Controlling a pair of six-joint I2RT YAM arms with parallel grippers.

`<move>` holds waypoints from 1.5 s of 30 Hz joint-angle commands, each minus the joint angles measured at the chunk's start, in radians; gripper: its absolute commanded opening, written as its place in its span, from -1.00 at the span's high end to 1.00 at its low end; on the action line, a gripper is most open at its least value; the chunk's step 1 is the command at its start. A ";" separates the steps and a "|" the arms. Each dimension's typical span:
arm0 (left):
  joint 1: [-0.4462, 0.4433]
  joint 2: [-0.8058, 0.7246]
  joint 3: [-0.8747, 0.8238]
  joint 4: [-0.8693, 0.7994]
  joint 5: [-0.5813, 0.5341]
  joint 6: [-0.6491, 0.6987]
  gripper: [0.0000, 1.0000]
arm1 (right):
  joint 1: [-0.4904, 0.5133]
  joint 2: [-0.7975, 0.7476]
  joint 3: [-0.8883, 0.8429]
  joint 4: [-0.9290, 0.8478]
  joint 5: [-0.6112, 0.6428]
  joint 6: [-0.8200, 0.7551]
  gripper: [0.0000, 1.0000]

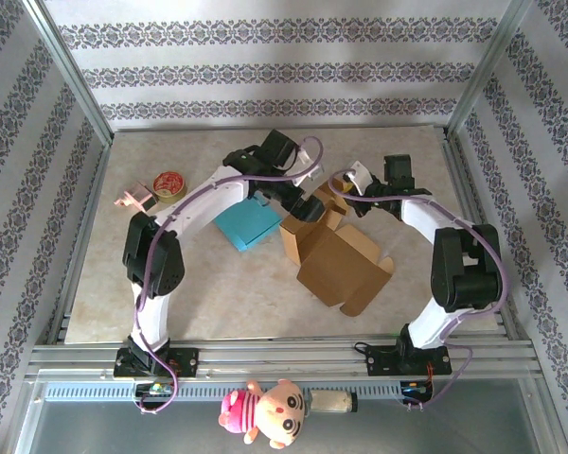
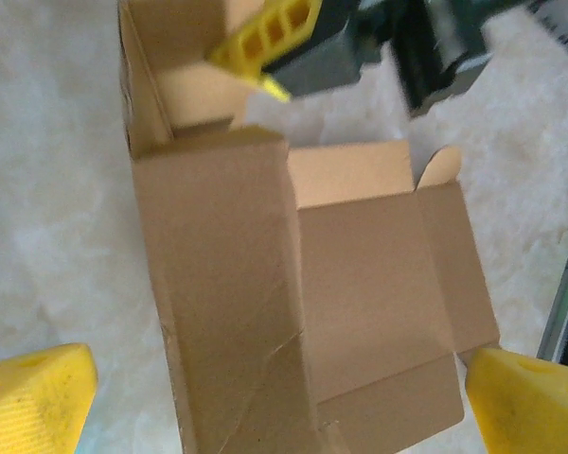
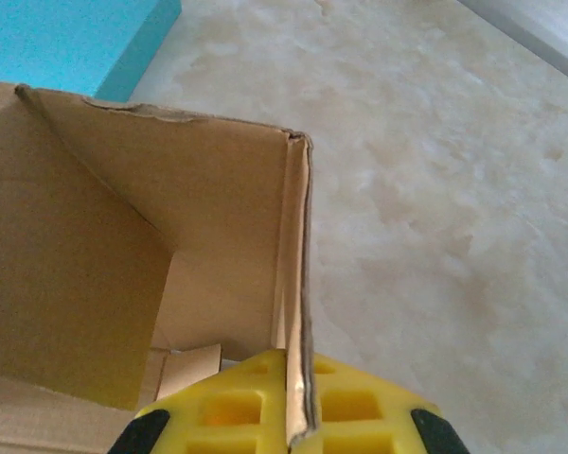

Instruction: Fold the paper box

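Bare table (image 3: 435, 189) flanks the box (image 3: 218, 199) edge pinched by right claw (image 3: 298, 411).

Desk (image 1: 218, 303) open at near-left. Centre blocked: cardboard box (image 1: 341, 260), flaps spread toward the near edge, teal box (image 1: 248, 225) just beside its left. Tape roll (image 1: 169, 183) and pink object (image 1: 131, 200) occupy far-left edge.

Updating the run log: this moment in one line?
paper box part-folded | left gripper open above it | right gripper pinching its wall
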 commanded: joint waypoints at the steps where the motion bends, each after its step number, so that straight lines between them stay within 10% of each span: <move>1: -0.020 0.032 0.029 -0.104 -0.087 -0.061 -0.96 | 0.006 0.025 0.041 0.013 0.034 0.017 1.00; 10: -0.053 0.020 -0.029 0.030 -0.232 -0.189 -0.17 | 0.031 0.046 0.094 -0.006 0.121 0.252 1.00; 20: -0.087 0.036 0.000 0.008 -0.429 -0.214 0.12 | 0.111 0.082 0.179 -0.142 0.196 0.685 0.87; 31: -0.115 0.035 0.024 0.001 -0.634 -0.147 0.11 | 0.167 0.183 0.472 -0.576 0.197 0.848 0.87; 37: -0.116 -0.055 0.005 0.079 -0.630 -0.172 -0.66 | 0.187 0.151 0.394 -0.495 0.359 0.849 1.00; 45: -0.137 -0.354 -0.208 0.248 -0.622 -0.357 -0.53 | 0.202 0.091 0.274 -0.320 0.473 0.877 1.00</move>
